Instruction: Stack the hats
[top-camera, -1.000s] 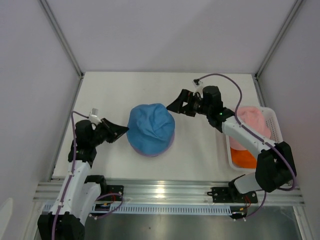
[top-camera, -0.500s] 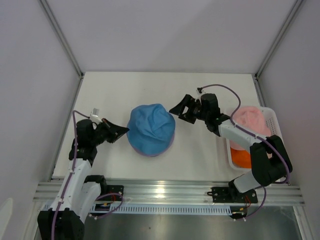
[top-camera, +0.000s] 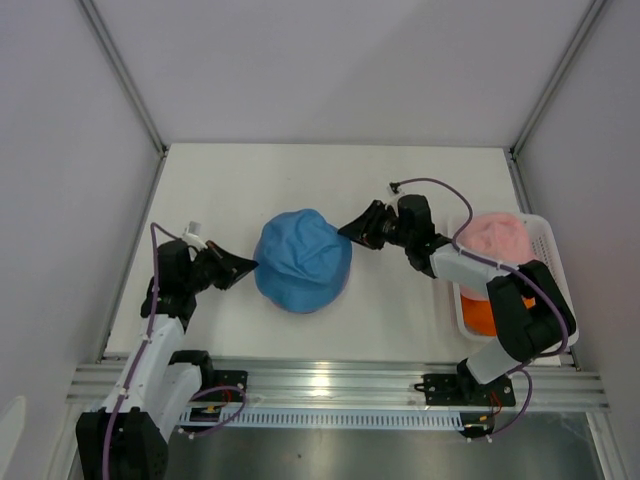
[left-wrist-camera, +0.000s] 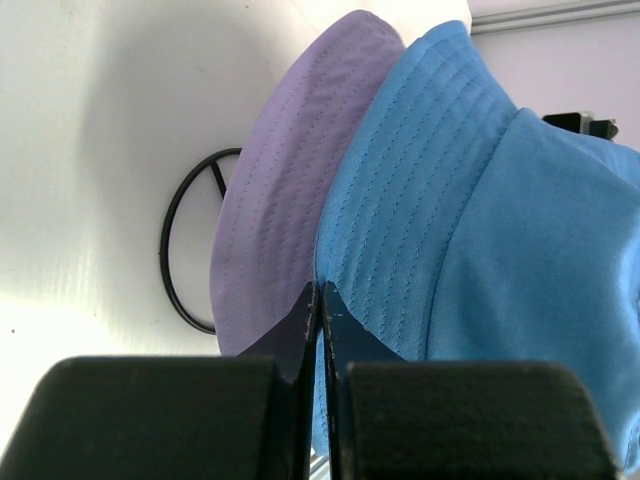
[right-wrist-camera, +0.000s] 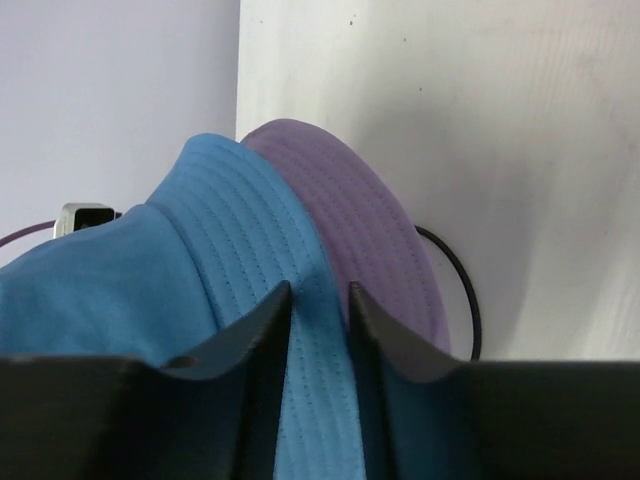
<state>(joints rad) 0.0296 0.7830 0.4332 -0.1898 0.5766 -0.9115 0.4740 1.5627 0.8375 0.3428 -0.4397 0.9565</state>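
Blue hat (top-camera: 303, 260) crown up, over purple hat (left-wrist-camera: 275, 220).

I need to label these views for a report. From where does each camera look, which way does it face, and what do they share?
Top external: above and behind the bases, looking down at the table; both arms show.
Left wrist: on the left gripper, facing the blue hat over the lavender hat; own fingertips show.
Right wrist: on the right gripper, facing the same brims from the opposite side; own fingers show.
Shared: all three show the blue hat.

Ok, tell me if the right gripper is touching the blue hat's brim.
Touching. The right wrist view shows the right gripper with its fingers either side of the blue hat brim, fabric filling the gap.
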